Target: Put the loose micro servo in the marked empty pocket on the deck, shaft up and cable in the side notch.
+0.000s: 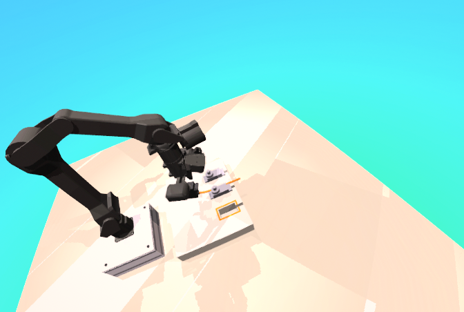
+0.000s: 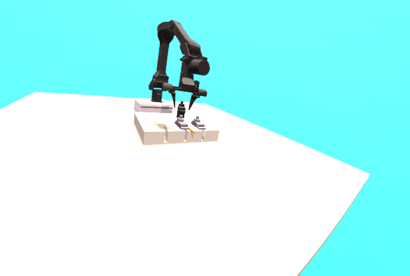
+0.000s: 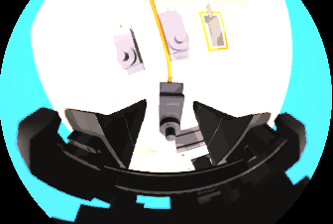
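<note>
The loose micro servo (image 1: pixel 194 190) (image 2: pixel 180 110) (image 3: pixel 170 107) is dark and stands upright on the pale deck (image 1: pixel 209 230) (image 2: pixel 154 137), output shaft up. Its orange cable (image 2: pixel 191 130) (image 3: pixel 159 21) runs alongside the middle seated servo towards the deck's notched edge. My gripper (image 2: pixel 182 108) (image 3: pixel 169 102) is open. Its fingertips are on either side of the loose servo's upper part, with a gap on both sides in the wrist view. The top view hides the fingertips. The marked pocket (image 1: pixel 228 209) (image 2: pixel 162 126) (image 3: pixel 215 30) is empty, inside a yellow-orange outline.
Two light grey servos sit in the deck: the middle one (image 1: pixel 221 190) (image 2: pixel 182 124) (image 3: pixel 173 26) beside the marked pocket, and the outer one (image 1: pixel 216 175) (image 2: pixel 199 124) (image 3: pixel 125 46) beyond it. The arm's raised base plate (image 1: pixel 130 254) (image 2: pixel 155 108) stands behind the deck.
</note>
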Robot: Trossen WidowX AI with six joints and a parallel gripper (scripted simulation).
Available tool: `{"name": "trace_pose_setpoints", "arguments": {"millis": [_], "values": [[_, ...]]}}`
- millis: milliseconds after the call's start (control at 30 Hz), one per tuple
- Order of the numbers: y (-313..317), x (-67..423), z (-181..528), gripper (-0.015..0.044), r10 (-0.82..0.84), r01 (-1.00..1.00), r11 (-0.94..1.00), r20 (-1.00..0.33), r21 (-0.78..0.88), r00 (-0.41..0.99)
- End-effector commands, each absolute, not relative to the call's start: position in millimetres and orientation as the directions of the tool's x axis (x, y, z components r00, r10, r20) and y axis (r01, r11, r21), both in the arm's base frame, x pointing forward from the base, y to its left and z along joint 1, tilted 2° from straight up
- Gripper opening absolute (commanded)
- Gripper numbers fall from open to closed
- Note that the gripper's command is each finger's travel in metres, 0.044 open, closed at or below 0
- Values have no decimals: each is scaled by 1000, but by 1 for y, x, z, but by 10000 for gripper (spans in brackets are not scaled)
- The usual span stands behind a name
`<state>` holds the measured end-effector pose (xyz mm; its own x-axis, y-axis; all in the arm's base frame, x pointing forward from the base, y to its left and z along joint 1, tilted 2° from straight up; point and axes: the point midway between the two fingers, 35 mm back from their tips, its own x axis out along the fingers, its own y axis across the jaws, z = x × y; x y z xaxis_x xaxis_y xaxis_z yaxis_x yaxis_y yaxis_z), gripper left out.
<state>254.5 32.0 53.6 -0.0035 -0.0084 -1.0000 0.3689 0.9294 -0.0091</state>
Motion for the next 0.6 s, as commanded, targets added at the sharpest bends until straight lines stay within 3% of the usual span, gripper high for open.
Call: {"name": "trace_pose_setpoints", "arguments": {"millis": [0,100,267,400,567], "values": [[31,255,53,204,-12,366,931,-1000,-12,-1],[31,255,53,125,-12,366,931,-1000,-12,-1],[31,255,53,92,-12,366,931,-1000,-12,-1],[32,255,61,0,-12,366,931,-1000,-12,-1],[31,252,81,0,-12,366,931,-1000,-12,-1]]}}
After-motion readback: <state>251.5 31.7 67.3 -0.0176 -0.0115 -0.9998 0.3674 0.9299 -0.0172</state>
